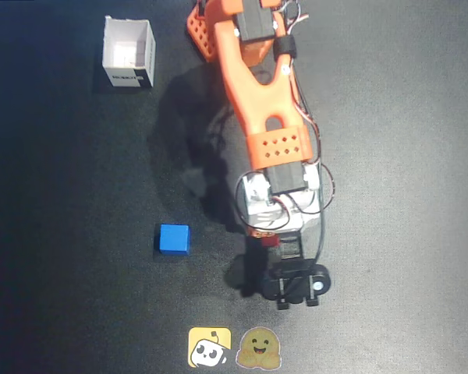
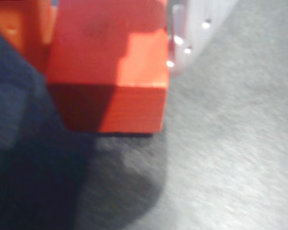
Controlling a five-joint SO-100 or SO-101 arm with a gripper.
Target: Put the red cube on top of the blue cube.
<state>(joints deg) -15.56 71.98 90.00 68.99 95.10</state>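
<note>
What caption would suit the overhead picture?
Orange robot arm reaches over a dark table, blue cube waiting beside it.

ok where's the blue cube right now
In the overhead view, the blue cube sits alone on the dark table, lower centre-left, left of the arm's hand, with the white box far above it.

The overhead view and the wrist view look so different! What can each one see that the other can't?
Only the overhead view shows the blue cube, the white box, the orange arm and two stickers at the bottom edge. Only the wrist view shows the red cube up close, filling the top left, between an orange finger and a pale finger, its bottom edge at the table. Both show the dark table; from overhead the red cube is just a sliver under the wrist.
</note>
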